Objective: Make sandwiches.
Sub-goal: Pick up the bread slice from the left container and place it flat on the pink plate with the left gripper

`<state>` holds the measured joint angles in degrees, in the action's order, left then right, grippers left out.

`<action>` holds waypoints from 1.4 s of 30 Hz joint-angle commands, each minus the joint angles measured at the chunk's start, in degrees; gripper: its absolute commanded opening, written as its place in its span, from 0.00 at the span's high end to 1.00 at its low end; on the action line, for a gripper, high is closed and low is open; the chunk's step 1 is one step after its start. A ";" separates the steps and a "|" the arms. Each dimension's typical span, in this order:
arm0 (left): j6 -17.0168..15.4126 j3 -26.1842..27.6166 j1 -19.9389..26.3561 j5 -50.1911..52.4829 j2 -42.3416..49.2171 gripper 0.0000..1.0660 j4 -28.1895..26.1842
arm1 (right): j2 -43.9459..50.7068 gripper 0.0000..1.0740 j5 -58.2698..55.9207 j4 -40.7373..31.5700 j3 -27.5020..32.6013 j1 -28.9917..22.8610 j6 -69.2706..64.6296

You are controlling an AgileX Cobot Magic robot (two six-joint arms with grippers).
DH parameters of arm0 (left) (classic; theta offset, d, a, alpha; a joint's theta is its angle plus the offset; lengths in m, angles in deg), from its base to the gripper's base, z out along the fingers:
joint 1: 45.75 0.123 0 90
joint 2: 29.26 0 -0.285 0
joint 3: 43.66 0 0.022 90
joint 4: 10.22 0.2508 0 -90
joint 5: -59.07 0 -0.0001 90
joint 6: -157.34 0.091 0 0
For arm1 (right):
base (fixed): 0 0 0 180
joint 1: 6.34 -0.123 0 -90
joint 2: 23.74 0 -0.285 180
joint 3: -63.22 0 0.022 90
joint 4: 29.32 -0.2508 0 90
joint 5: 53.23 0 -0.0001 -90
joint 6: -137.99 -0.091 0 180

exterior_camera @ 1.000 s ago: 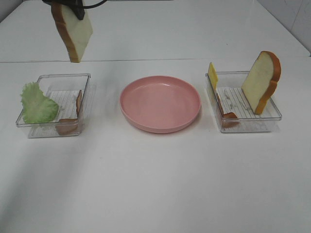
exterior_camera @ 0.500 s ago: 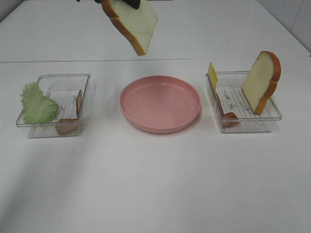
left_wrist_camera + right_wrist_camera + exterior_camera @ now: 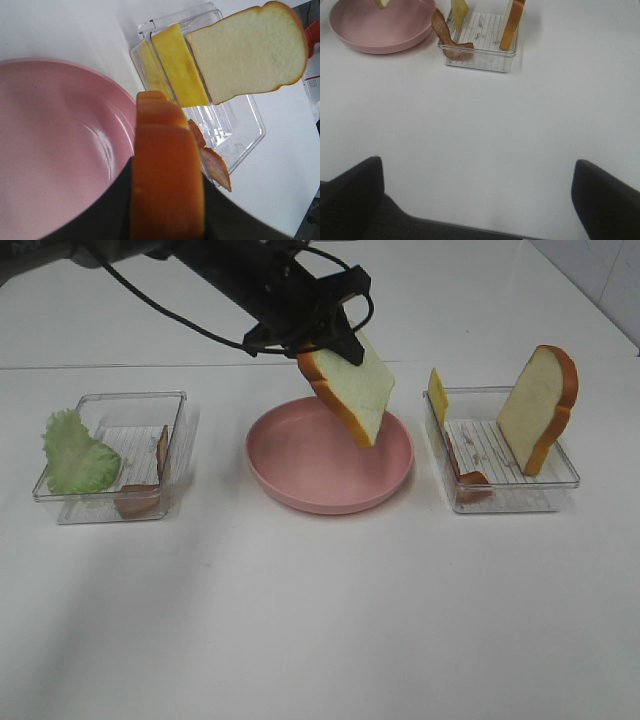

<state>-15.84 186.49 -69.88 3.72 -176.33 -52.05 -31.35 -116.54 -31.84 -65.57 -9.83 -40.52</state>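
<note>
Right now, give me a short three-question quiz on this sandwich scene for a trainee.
1. True or false: the left gripper holds a bread slice above the plate.
2. What shares a tray with the lettuce? A bacon; B tomato; C egg.
3. Fill in: the right gripper is ____ and holds nothing.
Key: 1 true; 2 A; 3 open.
</note>
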 commanded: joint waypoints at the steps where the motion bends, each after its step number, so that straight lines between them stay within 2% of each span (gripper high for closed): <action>1: -0.46 0.29 -0.97 2.18 -1.49 1.00 -1.32 | 2.06 0.08 -0.17 -0.17 -0.29 0.17 0.06; 4: -1.49 0.29 -1.32 3.90 -3.67 1.00 -1.89 | 2.06 0.08 -0.17 -0.17 -0.29 0.17 0.06; 5: -3.78 0.29 -1.32 5.04 -4.93 1.00 -2.35 | 2.06 0.08 -0.17 -0.17 -0.29 0.17 0.06; 6: -3.78 0.29 -1.32 5.04 -4.93 1.00 -2.35 | 2.06 0.08 -0.17 -0.17 -0.29 0.17 0.06; 7: -6.30 0.29 -1.32 5.50 -5.96 1.00 -2.52 | 2.06 0.08 -0.17 -0.17 -0.29 0.17 0.06; 10: -8.25 0.29 -1.32 5.90 -7.62 1.00 -2.41 | 2.06 0.08 -0.17 -0.17 -0.29 0.17 0.06; 24: -8.37 0.29 -1.32 6.53 -8.94 0.99 -2.01 | 2.06 0.08 -0.17 -0.17 -0.29 0.17 0.06; 25: -8.37 0.29 -1.32 6.30 -8.94 0.92 -1.38 | 2.06 0.08 -0.17 -0.17 -0.29 0.17 0.06; 26: -8.37 0.29 -1.32 6.30 -8.94 0.92 -1.38 | 2.06 0.08 -0.17 -0.17 -0.29 0.17 0.06; 27: -8.37 0.29 -1.32 6.02 -8.94 0.79 -0.69 | 2.06 0.08 -0.17 -0.17 -0.29 0.17 0.06; 28: -8.31 0.29 -1.32 6.02 -8.94 0.56 0.00 | 2.06 0.08 -0.17 -0.17 -0.29 0.17 0.06; 29: -8.31 0.29 -1.32 6.02 -8.94 0.56 0.00 | 2.06 0.08 -0.17 -0.17 -0.29 0.17 0.06; 30: -8.14 0.29 -1.32 5.96 -8.88 0.45 0.11 | 2.06 0.08 -0.17 -0.17 -0.29 0.17 0.06; 31: -8.14 0.29 -1.32 5.96 -8.88 0.45 0.11 | 2.06 0.08 -0.17 -0.17 -0.29 0.17 0.06; 32: -8.14 0.29 -1.32 5.84 -8.88 0.17 0.17 | 2.06 0.08 -0.17 -0.17 -0.29 0.17 0.06; 33: -8.02 0.29 -1.32 5.84 -8.88 0.04 0.23 | 2.06 0.08 -0.17 -0.17 -0.29 0.17 0.06; 39: -7.96 0.29 -1.32 3.90 -8.82 0.05 0.57 | 2.06 0.08 -0.17 -0.17 -0.29 0.17 0.06; 42: -9.17 0.97 -1.32 1.89 -8.82 0.05 2.64 | 2.06 0.08 -0.17 -0.17 -0.29 0.17 0.06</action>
<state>-24.09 186.95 -71.08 6.81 -185.33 -50.33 -31.35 -116.54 -31.84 -65.57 -9.83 -40.52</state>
